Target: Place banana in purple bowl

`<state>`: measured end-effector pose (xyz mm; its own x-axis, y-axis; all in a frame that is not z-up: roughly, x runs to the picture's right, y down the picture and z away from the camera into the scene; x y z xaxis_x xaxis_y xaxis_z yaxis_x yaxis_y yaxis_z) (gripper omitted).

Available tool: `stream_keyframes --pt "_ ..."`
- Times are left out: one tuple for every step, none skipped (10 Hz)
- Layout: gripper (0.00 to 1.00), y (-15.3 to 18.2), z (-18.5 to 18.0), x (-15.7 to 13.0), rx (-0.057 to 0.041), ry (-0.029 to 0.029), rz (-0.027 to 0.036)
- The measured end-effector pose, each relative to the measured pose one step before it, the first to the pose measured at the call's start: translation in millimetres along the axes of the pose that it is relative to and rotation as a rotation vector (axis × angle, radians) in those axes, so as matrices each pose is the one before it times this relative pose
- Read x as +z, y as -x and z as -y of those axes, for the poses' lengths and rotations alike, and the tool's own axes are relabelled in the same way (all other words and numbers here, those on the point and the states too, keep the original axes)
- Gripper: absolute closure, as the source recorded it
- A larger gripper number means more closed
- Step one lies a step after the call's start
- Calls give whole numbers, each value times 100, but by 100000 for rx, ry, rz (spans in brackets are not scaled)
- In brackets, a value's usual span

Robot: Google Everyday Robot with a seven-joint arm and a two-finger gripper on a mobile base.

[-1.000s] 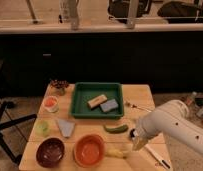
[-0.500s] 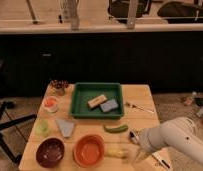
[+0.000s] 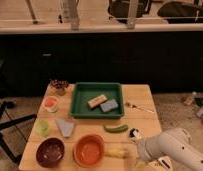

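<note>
The banana (image 3: 117, 152), small and pale yellow, lies on the wooden table near the front edge, just right of the orange bowl (image 3: 89, 149). The purple bowl (image 3: 50, 152) stands at the front left of the table and holds nothing. My gripper (image 3: 132, 161) is at the end of the white arm (image 3: 170, 148) at the bottom right. It hangs low at the banana's right end, partly cut off by the bottom edge of the view.
A green tray (image 3: 81, 101) with two small blocks sits mid-table. A green cucumber-like vegetable (image 3: 116, 128) lies in front of it and a fork (image 3: 140, 106) to its right. Cups (image 3: 51, 103) and a grey-blue cloth (image 3: 65, 127) are at the left.
The white arm has moved down toward the table's front edge, bringing the gripper lower beside the banana's right end. The banana and bowls have not moved.
</note>
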<state>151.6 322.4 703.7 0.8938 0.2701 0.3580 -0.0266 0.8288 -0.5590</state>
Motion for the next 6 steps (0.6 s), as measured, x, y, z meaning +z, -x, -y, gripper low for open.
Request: stream_keyframes --pt "20 360 -57 732 -742 610 876" --pt "20 491 16 719 -971 609 713" --pt "20 780 179 893 -1453 811 894" --pt "20 688 225 768 -1694 1094 722" --pt "20 317 137 456 -859 769 520" --pt "20 214 87 458 -801 777 687"
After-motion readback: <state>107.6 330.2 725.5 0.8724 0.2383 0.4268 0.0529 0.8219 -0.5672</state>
